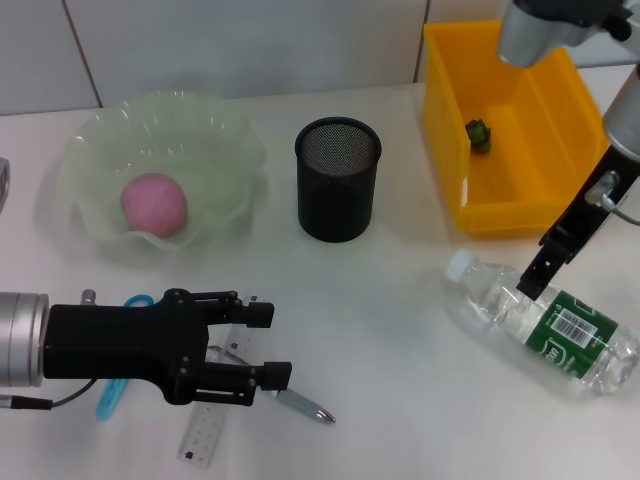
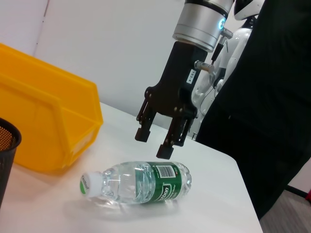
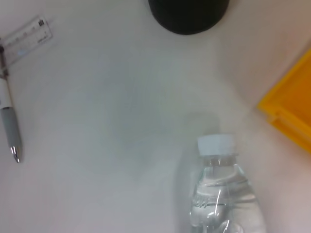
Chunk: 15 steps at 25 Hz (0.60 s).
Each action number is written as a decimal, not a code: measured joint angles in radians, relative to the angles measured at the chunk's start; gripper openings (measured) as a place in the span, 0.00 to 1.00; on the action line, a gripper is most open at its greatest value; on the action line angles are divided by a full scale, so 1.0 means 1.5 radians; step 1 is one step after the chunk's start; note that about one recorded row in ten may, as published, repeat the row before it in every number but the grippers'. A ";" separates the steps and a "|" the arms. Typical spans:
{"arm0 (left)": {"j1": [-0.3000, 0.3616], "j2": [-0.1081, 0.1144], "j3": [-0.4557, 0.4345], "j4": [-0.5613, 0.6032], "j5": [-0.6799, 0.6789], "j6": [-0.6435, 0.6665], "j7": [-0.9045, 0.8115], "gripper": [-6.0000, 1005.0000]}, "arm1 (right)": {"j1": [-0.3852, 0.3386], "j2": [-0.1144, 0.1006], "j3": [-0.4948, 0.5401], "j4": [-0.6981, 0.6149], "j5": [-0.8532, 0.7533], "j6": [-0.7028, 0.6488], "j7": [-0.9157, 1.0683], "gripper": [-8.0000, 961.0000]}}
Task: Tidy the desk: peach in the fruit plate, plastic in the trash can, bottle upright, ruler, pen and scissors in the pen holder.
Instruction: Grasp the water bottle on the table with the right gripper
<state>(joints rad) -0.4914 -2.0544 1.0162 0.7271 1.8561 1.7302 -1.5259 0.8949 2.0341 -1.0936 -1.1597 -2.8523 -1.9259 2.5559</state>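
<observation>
From the head camera, your right gripper (image 1: 543, 268) hangs spread over the lying bottle (image 1: 545, 322), ready to right it. Left wrist: fingers (image 2: 164, 149) apart above its label. Right wrist: cap (image 3: 216, 144) toward the pen holder (image 3: 188, 14).

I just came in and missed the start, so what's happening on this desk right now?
A two-armed robot is tidying. The right gripper, open, hangs just above the water bottle, which lies on its side near the yellow bin. The left gripper, also open, is over the ruler, pen and blue-handled scissors. The peach already sits in the fruit plate; the mesh pen holder looks empty.
</observation>
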 joint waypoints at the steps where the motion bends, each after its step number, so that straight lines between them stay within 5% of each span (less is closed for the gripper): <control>1: 0.000 0.000 0.000 0.000 0.000 0.000 0.001 0.81 | 0.000 0.000 0.000 0.000 0.000 0.000 0.000 0.75; 15: 0.003 -0.002 0.001 0.000 0.000 0.000 0.002 0.81 | 0.001 0.007 -0.015 0.058 -0.009 0.059 -0.014 0.76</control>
<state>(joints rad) -0.4875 -2.0569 1.0170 0.7271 1.8561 1.7302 -1.5236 0.8968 2.0444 -1.1162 -1.0729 -2.8665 -1.8368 2.5346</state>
